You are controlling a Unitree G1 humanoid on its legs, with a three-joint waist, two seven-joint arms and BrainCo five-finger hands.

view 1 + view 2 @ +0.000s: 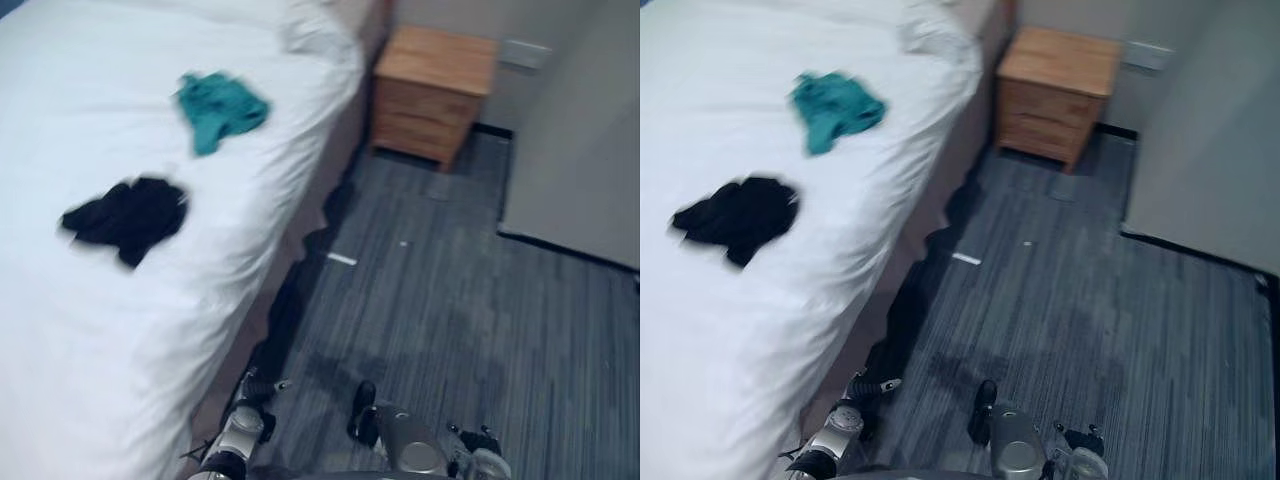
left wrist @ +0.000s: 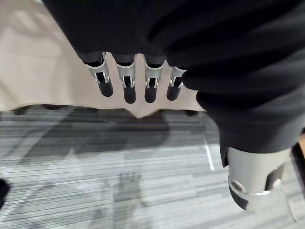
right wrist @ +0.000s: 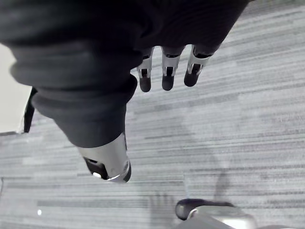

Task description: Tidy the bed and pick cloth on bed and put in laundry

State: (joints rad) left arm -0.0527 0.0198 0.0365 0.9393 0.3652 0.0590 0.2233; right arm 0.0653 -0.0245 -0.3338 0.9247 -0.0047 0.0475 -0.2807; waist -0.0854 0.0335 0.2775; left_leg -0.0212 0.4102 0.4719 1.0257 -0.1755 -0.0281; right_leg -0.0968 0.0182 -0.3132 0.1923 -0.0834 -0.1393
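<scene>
With your left hand (image 2: 125,88) and right hand (image 3: 167,78) hanging loose-fingered and empty, pinch a raised fold of the black cloth (image 1: 128,217), likely soft and light, lying on the bed (image 1: 90,340) near the teal cloth (image 1: 220,108).

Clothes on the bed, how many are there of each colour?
teal crumpled cloth: 1
black crumpled cloth: 1
Total: 2 cloths, both lying on the white bed.
</scene>
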